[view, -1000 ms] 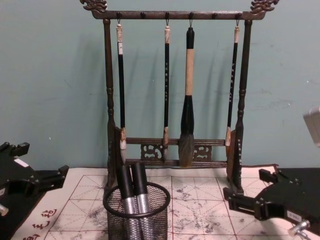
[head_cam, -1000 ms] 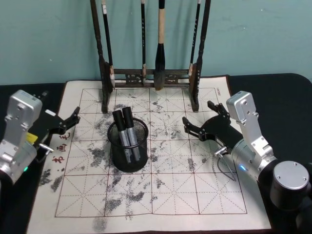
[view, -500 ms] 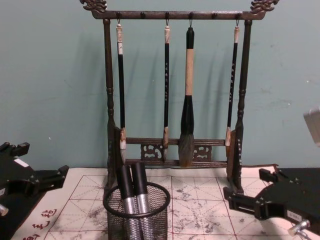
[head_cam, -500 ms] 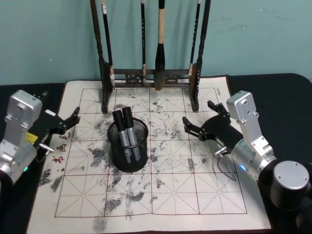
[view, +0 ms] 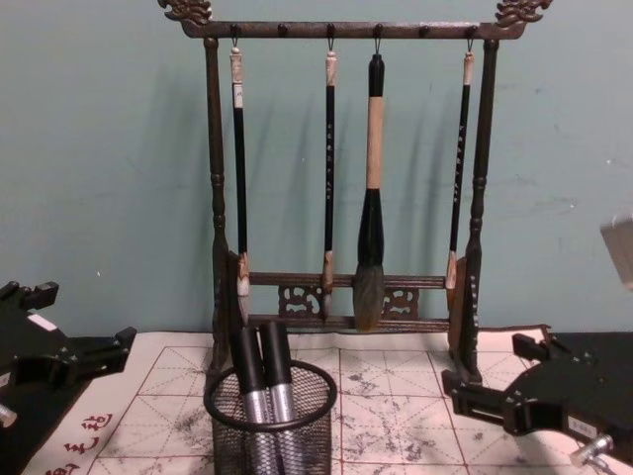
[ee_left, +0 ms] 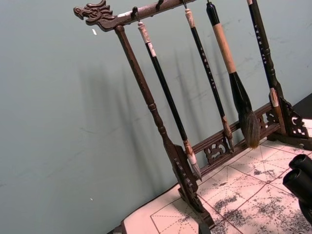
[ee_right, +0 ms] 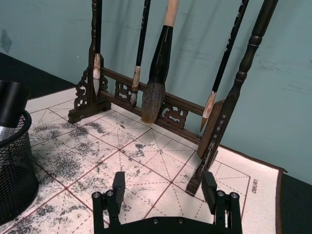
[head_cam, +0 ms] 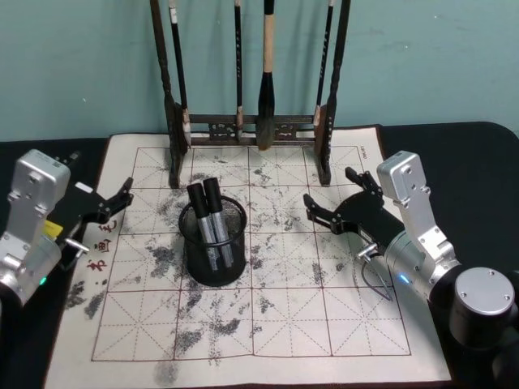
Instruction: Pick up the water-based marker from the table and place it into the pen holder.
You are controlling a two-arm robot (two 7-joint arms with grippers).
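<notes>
The pen holder (head_cam: 212, 258), a round black wire-mesh cup, stands on the inked calligraphy mat left of centre. Two markers with black caps and silver barrels, one (head_cam: 199, 212) beside the other (head_cam: 216, 207), stand upright inside it. They also show in the chest view, markers (view: 265, 381) in the pen holder (view: 270, 435). My left gripper (head_cam: 118, 203) hovers open at the mat's left edge, holding nothing. My right gripper (head_cam: 328, 188) is open and holds nothing over the mat's right side, well apart from the holder. Its two fingers (ee_right: 118, 185) stand wide apart in the right wrist view.
A tall dark wooden brush rack (head_cam: 251, 128) with several hanging brushes stands at the back of the mat, close behind the holder. The mat (head_cam: 268, 324) lies on a black table, with a teal wall behind.
</notes>
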